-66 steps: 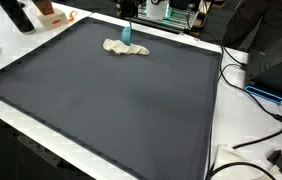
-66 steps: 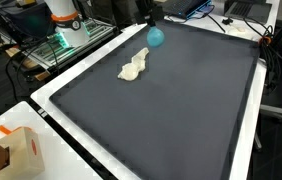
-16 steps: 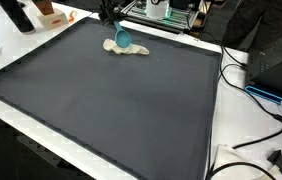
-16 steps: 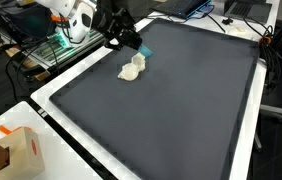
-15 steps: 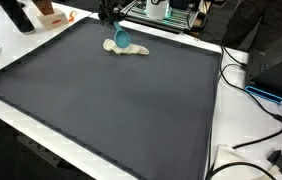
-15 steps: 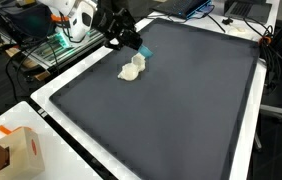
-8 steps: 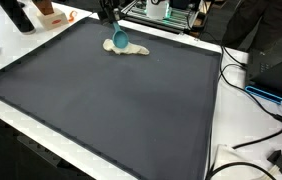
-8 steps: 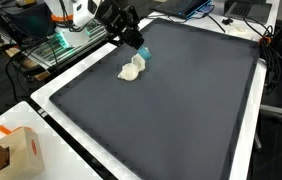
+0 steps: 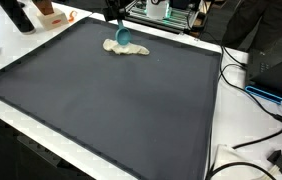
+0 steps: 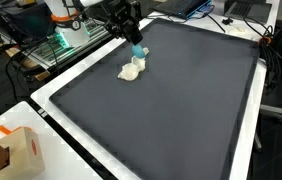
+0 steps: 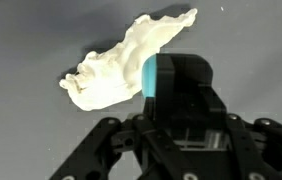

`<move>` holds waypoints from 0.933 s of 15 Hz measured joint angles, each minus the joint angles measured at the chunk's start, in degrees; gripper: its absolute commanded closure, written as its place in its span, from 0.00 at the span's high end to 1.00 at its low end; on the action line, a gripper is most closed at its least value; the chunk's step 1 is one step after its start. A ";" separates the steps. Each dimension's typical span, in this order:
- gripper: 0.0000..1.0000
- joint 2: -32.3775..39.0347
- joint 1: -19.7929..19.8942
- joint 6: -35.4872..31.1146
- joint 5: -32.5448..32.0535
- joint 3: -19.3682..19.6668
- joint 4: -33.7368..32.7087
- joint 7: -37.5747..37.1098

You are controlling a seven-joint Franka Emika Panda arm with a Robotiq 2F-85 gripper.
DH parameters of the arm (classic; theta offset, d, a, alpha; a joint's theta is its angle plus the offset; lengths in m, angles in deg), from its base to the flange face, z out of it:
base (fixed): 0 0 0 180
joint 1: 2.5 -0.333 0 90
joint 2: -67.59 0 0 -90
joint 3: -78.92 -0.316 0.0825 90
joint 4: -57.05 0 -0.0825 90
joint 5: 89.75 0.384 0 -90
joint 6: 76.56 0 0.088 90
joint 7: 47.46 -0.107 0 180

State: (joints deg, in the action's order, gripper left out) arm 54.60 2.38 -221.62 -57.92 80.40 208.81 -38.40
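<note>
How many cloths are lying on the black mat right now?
1. The crumpled cream cloth lies near one edge of the black mat, beside the gripper holding a teal object. The gripper hides little, so another is unlikely.

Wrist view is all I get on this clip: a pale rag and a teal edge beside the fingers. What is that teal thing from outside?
Observer: In both exterior views it is a small teal object, hanging tilted under the gripper, which seems clamped on it.
Operator: How close is it to the rag?
Observer: It is right by the middle of one long side of the cream cloth. I cannot tell whether they touch.
Operator: Where on the surface is this?
Observer: Close to one edge of a large dark mat that covers most of a white table.
Operator: Anything else around?
Observer: An orange-and-white box stands off the mat at a table corner, far from the cloth.
</note>
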 measured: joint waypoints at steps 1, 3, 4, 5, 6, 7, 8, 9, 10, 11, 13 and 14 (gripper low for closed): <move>0.25 -0.84 -0.20 0.12 -2.83 -0.28 0.09 -2.71; 0.25 -2.68 -0.51 0.92 -8.20 -0.87 0.14 -7.93; 0.25 -3.68 -0.52 1.66 -10.84 -1.25 0.14 -10.49; 0.25 -4.68 -0.51 2.57 -13.37 -1.65 0.12 -13.02; 0.25 -5.73 -0.51 3.70 -15.67 -2.09 0.07 -15.42; 0.25 -6.82 -0.51 5.02 -17.51 -2.52 -0.02 -17.40; 0.25 -7.87 -0.51 6.79 -18.91 -2.95 -0.23 -19.26; 0.25 -8.88 -0.51 8.98 -20.00 -3.35 -0.53 -20.81; 0.25 -9.84 -0.50 11.44 -21.00 -3.74 -0.96 -22.43; 0.25 -10.76 -0.50 14.02 -21.89 -4.14 -1.55 -24.08; 0.25 -12.35 -0.51 18.31 -22.73 -4.94 -2.72 -26.41; 0.25 -13.03 -0.52 20.17 -22.92 -5.32 -3.36 -27.20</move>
State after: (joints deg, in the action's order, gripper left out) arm 41.57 1.85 -201.45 -80.83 75.08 205.45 -65.60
